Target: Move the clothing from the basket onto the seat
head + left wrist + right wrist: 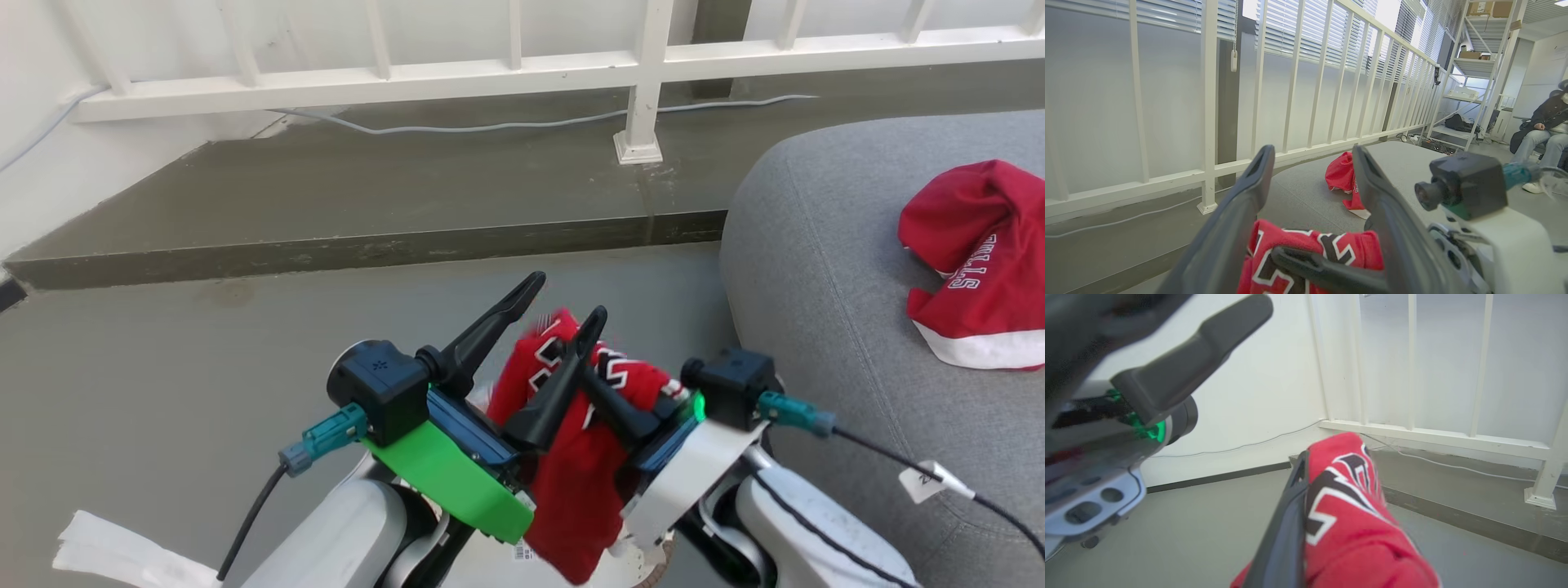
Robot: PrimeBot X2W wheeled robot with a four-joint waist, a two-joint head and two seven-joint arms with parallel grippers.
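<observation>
The right claw [608,404] is clamped on the red numbered jersey [571,482] and holds it in the air just short of the seat [816,286], so most of the cloth hangs loose below the pinch, clear of the floor [204,367]. The left claw [565,300] stands apart, its fingers straddling the same jersey without gripping it, which I take to leave the carry to the right arm. The other red garment [980,253], white-trimmed, already lies crumpled on the seat, well in from the edge nearest the jersey.

White-trimmed garment [976,245], well right of the right gripper [600,396]: white letters "ULLS" legible. Folded garment [571,465] in that gripper: black-and-white characters, unreadable.
</observation>
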